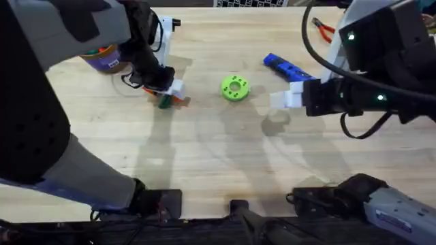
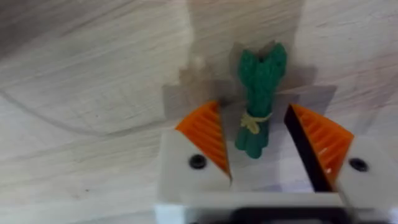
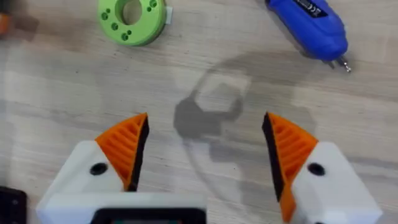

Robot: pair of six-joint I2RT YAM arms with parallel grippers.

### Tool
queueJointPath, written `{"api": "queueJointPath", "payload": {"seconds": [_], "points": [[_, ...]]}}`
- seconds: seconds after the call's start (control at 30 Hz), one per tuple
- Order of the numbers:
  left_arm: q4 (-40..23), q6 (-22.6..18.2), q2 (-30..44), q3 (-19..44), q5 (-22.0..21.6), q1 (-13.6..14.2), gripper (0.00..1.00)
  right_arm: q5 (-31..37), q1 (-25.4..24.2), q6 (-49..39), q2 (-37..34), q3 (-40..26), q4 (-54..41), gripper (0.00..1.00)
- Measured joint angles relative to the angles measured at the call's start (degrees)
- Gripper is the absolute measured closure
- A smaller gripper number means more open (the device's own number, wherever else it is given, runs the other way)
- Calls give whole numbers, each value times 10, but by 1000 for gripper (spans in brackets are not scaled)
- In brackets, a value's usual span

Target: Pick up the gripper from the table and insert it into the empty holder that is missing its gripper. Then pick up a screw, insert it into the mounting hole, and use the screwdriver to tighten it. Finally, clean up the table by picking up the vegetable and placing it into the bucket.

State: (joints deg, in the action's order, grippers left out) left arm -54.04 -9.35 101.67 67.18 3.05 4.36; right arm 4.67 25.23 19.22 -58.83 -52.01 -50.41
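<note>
Dark green vegetable [image 2: 258,102] lies flat on the pale wood worktop [image 1: 204,150], between the left hand's [image 2: 258,146] spread orange pads, ready for pinching. Bucket [image 1: 102,60] sits at approx. 10 o'clock. Right hand [image 3: 202,149] hangs released (holding nothing), screwdriver [image 3: 311,28] nearby.

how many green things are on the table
2: a bright green round plastic disc with holes mid-table, and a slim dark green toy vegetable lying between the left pincer's open fingers. Others may be hidden under the arms.
</note>
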Motion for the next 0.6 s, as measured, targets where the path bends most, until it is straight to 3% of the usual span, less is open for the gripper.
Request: {"api": "queueJointPath", "payload": {"seconds": [0.07,0.17,0.2,0.6], "points": [[0,-1,0,0,-7,0,475,0,0,0,0,0,-3,8],[0,1,0,0,-15,0,901,0,0,0,0,0,-10,8],[0,0,0,0,-15,0,968,0,0,0,0,0,-11,8],[-11,29,-31,37,-25,-4,973,0,0,0,0,0,-15,8]]}}
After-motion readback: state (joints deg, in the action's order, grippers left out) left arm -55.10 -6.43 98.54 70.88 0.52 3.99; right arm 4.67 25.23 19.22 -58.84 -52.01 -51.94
